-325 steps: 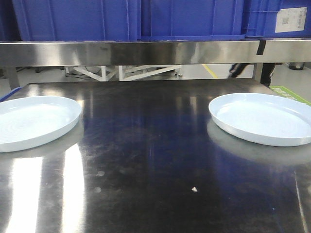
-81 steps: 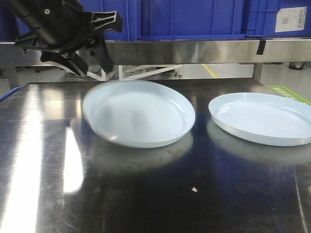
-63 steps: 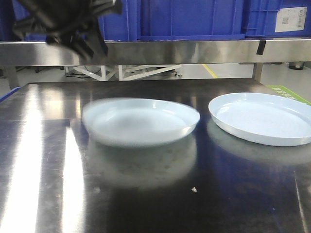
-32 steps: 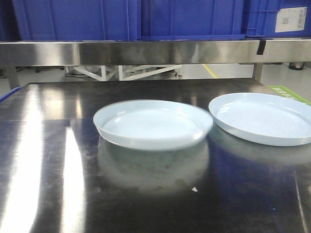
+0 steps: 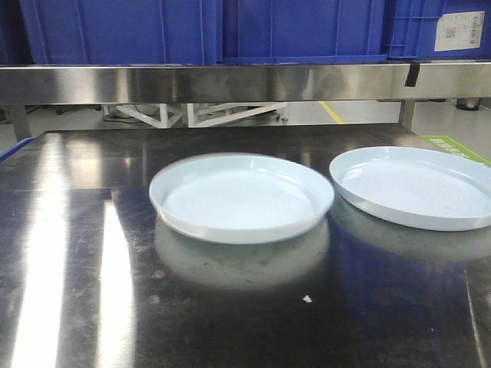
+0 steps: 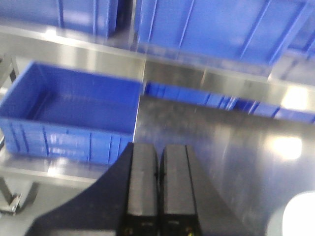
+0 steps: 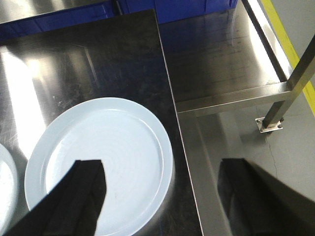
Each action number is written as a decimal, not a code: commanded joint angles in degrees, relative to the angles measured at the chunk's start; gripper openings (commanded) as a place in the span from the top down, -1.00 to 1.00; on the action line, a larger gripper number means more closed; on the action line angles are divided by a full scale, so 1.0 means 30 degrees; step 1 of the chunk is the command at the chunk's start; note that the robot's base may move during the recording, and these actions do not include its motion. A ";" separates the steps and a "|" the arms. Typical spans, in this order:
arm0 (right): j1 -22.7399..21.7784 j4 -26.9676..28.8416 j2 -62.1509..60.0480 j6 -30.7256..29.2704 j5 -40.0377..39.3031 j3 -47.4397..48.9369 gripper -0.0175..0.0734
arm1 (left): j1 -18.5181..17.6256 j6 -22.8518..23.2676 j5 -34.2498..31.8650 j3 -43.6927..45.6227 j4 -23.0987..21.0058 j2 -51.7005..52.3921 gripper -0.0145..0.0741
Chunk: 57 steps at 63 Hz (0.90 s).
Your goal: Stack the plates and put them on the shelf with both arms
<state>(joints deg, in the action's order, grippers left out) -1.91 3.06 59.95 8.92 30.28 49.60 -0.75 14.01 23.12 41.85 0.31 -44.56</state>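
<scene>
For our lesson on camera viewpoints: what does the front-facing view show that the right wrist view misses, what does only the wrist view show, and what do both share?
Front-facing only: the second pale bluish-white round plate in full, and the brushed-steel shelf rail. Right wrist only: the open right gripper and a square steel upright post standing on the floor. Both: the right-hand pale plate on the dark reflective steel tabletop.
</scene>
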 commanded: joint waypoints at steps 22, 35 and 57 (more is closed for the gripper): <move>0.0064 0.0013 -0.0220 -0.0115 -0.1190 0.0681 -0.66 | -0.0102 0.0231 -0.2970 -0.6218 -0.0105 0.5402 0.47; 0.0064 0.0013 -0.0220 -0.0115 -0.1190 0.0681 -0.66 | -0.0102 0.0231 -0.3247 -0.7307 0.0144 0.6633 0.47; 0.0064 0.0013 -0.0220 -0.0115 -0.1193 0.0681 -0.66 | -0.0102 0.0231 -0.3247 -0.7307 0.0804 0.6633 0.47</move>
<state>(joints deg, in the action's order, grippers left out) -1.91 3.06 59.95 8.92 30.41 49.60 -0.75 14.08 18.27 18.43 2.55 -24.55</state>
